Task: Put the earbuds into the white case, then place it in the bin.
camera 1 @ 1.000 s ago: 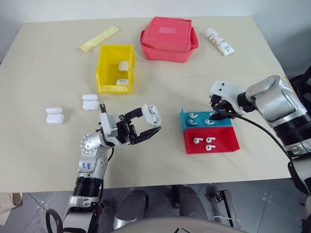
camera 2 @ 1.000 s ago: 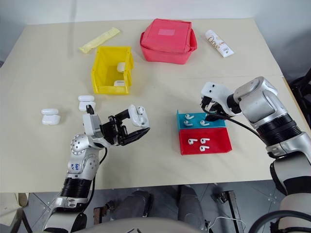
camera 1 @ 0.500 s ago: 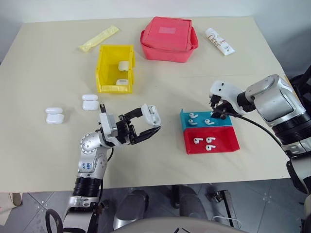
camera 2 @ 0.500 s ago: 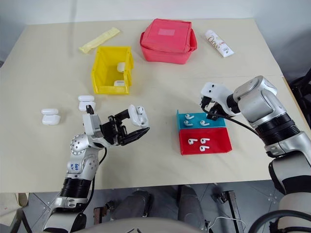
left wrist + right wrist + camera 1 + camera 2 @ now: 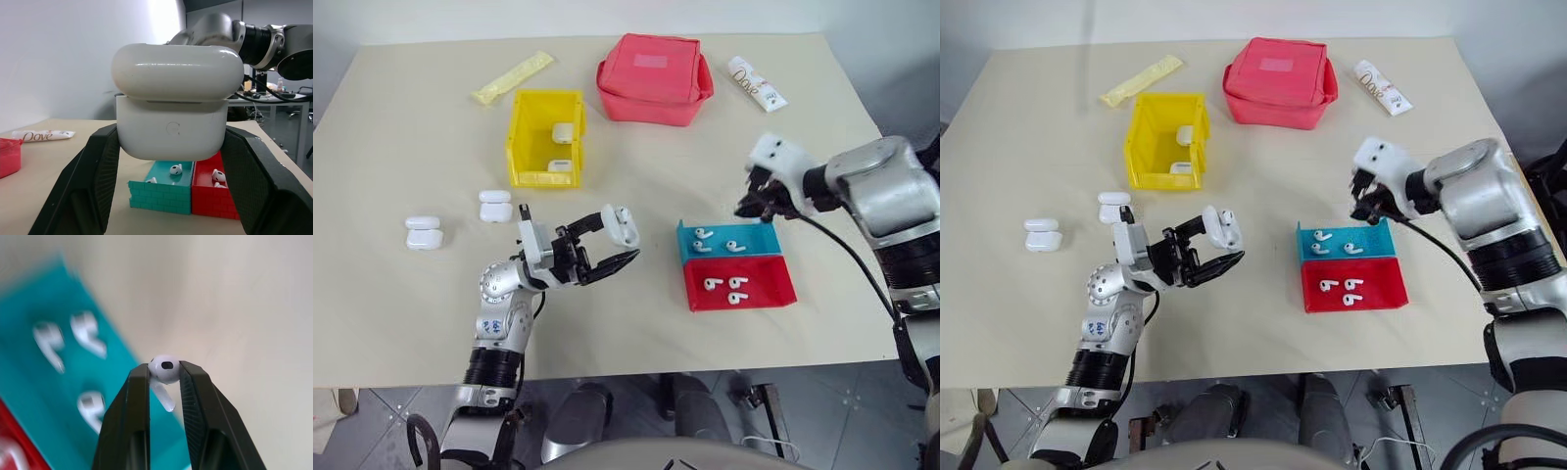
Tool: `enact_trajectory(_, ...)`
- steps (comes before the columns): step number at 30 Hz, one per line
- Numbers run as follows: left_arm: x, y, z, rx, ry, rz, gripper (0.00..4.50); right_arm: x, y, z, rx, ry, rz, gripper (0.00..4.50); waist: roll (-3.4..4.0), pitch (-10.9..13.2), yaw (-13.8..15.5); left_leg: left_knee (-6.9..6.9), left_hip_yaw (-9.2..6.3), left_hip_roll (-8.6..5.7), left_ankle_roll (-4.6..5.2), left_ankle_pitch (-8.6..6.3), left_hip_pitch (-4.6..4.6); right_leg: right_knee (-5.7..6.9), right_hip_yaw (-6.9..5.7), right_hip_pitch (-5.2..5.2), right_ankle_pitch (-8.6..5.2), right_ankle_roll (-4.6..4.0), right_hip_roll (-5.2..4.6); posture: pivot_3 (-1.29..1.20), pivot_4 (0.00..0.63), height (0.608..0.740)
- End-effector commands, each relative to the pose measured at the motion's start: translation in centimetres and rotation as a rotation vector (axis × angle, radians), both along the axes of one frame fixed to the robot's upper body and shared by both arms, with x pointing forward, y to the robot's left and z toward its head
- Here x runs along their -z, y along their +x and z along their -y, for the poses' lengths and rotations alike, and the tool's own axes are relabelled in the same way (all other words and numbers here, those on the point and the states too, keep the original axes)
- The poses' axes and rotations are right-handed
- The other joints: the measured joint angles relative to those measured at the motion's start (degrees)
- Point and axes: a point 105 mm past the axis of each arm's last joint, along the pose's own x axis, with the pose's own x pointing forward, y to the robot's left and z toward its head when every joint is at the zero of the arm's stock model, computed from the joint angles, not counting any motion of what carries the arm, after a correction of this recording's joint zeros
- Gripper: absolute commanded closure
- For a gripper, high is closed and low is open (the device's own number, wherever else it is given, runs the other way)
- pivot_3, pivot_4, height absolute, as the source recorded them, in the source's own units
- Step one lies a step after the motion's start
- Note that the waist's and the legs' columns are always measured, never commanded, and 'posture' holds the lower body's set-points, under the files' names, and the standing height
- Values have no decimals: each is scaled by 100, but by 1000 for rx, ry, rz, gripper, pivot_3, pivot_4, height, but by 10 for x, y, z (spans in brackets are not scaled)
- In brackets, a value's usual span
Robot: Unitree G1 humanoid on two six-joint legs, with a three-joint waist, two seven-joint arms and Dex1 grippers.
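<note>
From the head camera, the left gripper [image 5: 607, 245] is holding a small glossy white rounded case [image 5: 625, 225] pinched between its two black fingers, raised above the beige tabletop [image 5: 411, 294] near the robot, left of centre. The right gripper [image 5: 756, 208] is hovering just beyond the far edge of the shallow teal tray [image 5: 729, 240], which is touching the shallow red tray [image 5: 739, 284] on its near side; tiny glossy white earbuds [image 5: 703, 235] are lying in both trays. The bright yellow open-top plastic bin [image 5: 545, 137] is standing farther away on the left, with white cases inside it. In the left wrist view, the black fingers [image 5: 98, 171] are clamping the case [image 5: 176, 98] from both sides, its lid sitting slightly raised. In the right wrist view, the narrow black fingers [image 5: 137, 411] are pinching a single white earbud [image 5: 165, 372] by its rounded head, above the teal tray [image 5: 49, 298].
</note>
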Motion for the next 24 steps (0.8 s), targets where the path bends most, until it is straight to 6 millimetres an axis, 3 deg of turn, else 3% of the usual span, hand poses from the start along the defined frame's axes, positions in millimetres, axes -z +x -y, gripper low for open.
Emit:
enact_trajectory(1, -6, 3, 6, 47, -5, 33, 1756, -24, -34, -15, -104, 248, 28, 4013, -7, -4, 48, 0, -10, 2, 1, 1, -2, -3, -9, 3, 0, 0, 0, 0, 150, 740)
enact_trajectory(7, -7, 12, 19, 152, 15, 36, 1756, -58, -89, -53, -201, 728, 29, 4013, 1, -12, 4, 8, -3, 2, 1, 4, -3, 6, 1, 0, 6, -2, -1, 0, 150, 740)
enact_trajectory(11, -10, 17, 30, 217, 26, 46, 1756, -56, -114, -72, -220, 893, 5, 4013, 2, -22, -4, 3, -6, 4, -1, 4, -1, 8, -1, -3, 5, -4, 3, 0, 150, 740)
enact_trajectory(15, -13, 21, 38, 258, 27, 56, 1756, -48, -125, -84, -194, 963, 1, 4013, 4, -24, -1, 4, -8, -12, 9, 10, -2, 15, -6, -4, 6, -4, 9, 0, 150, 740)
enact_trajectory(24, -22, 16, 45, 337, 21, 78, 1756, -32, -119, -96, -143, 981, -12, 4013, 10, -28, -148, 1, -2, -13, 12, 11, 1, 18, -7, -5, 6, -3, 9, 0, 150, 740)
